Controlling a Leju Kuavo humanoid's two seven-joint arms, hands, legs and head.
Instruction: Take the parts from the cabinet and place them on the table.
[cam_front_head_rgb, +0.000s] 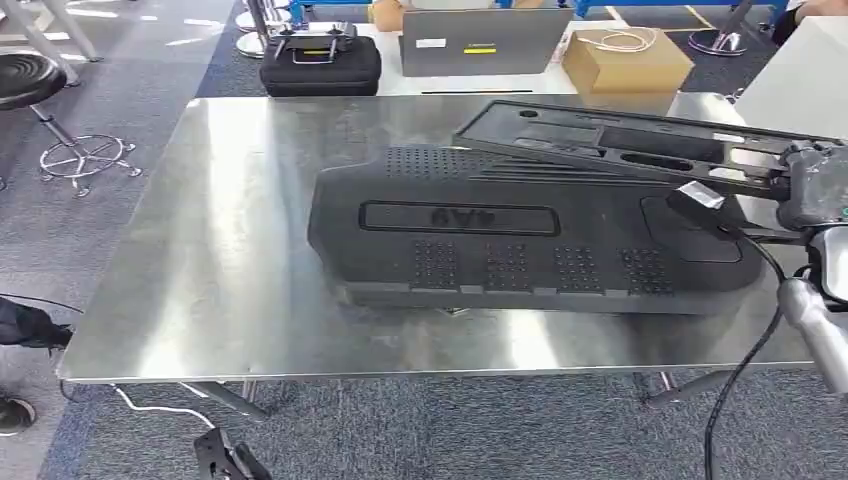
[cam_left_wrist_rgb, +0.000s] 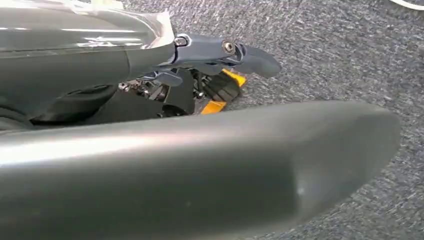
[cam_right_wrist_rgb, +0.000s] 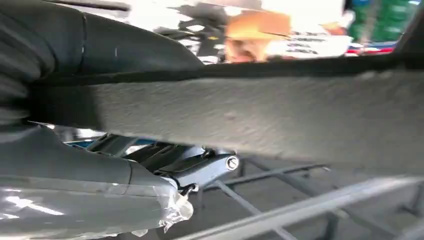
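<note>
- Flat part (cam_front_head_rgb: 640, 140) in my right hand (cam_front_head_rgb: 815, 185), gripped by its edge, tilted above the table's (cam_front_head_rgb: 230, 250) far right corner, overlapping the big part (cam_front_head_rgb: 530, 235) lying mid-table
- Placing step; next I lower and let go
- Left hand (cam_left_wrist_rgb: 200, 165): grip unclear

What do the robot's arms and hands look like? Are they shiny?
A bit shiny! The right arm is a smooth silver tube with a black cable looping beside it, and the right hand is dark grey. Close up, the left hand has a glossy grey cover, a thick grey thumb, grey-blue fingers with silver screws, and clear tape at the cover's edge.
</note>
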